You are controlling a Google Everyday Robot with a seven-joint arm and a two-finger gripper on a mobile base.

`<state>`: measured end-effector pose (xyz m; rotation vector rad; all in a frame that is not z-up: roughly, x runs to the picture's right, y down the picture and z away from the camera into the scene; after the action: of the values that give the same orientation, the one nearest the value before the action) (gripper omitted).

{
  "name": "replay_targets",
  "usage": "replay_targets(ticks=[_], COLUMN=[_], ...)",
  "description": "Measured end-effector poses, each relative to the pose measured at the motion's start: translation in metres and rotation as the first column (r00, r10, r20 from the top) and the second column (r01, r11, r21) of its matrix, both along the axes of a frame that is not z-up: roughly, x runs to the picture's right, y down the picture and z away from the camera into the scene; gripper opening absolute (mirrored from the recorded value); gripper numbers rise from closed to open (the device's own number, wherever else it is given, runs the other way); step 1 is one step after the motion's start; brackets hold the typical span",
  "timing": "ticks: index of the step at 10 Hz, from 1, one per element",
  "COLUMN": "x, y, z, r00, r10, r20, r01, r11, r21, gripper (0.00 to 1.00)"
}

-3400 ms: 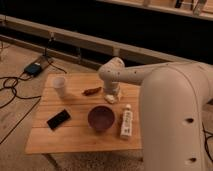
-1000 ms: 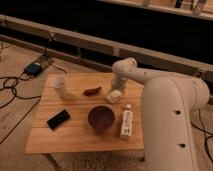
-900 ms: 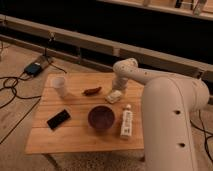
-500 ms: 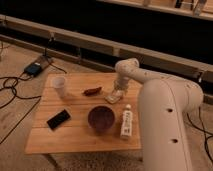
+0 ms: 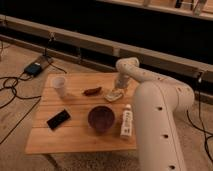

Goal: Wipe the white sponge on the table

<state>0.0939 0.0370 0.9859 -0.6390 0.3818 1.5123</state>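
One arm reaches down over the far right part of the table, its gripper spread wide just above the white sponge, which lies beside a brown object and behind the purple bowl. Contact seems not yet made, though the dim view leaves doubt. I judge the step in hand to be the approach; next the jaws must settle around the sponge and pinch it before any wiping stroke

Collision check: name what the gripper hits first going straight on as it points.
Probably the white sponge: the gripper hangs just above it, pointing down at the table's far right side, though depth is unclear.
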Motion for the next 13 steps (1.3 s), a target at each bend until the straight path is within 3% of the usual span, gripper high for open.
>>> replay_targets(ticks=[2,8,13], x=[-0.007,-0.001,0.007], y=[-0.002,-0.005,0.0], z=[-0.001,-0.007,0.0], r00=[1.0,0.997,0.993], r10=[0.016,0.073,0.116], r20=[0.025,0.018,0.002], r01=[-0.015,-0.071,-0.114], r11=[0.9997,0.9931,0.9828], r21=[-0.02,-0.094,-0.145], gripper=[0.63,0.04,0.0])
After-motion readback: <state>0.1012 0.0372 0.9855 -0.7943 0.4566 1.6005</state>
